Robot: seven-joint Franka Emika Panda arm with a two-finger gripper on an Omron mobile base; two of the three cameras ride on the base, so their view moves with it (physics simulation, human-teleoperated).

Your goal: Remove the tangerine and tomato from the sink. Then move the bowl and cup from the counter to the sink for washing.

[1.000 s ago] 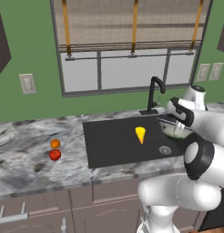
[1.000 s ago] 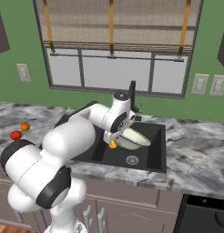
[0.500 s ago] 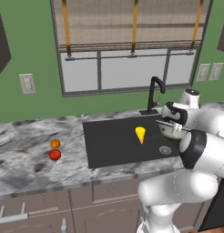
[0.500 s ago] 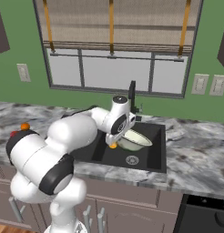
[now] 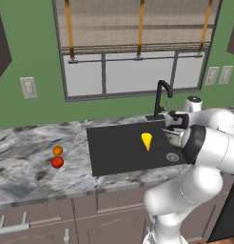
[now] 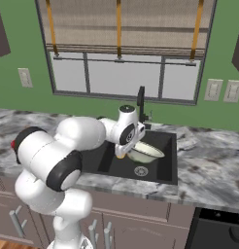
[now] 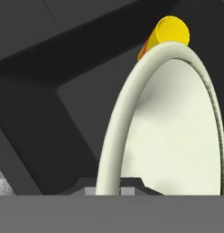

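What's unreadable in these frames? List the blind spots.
- Gripper jaws: hand view's bottom edge cuts the tips; whether they pinch the wide cream-white bowl is unclear.
- Bowl in the left base view: mostly behind the arm.
- Small yellow cup: bowl rim hides its base.
- Black sink: arm covers its left half.

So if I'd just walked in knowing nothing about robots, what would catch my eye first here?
Probably the big white arm bent over the black sink, its fingers closed on the rim of a pale bowl held tilted over the basin. Next, the bright yellow cup lying in the sink. Then two small balls side by side on the marbled counter left of the sink: the orange tangerine and the red tomato.
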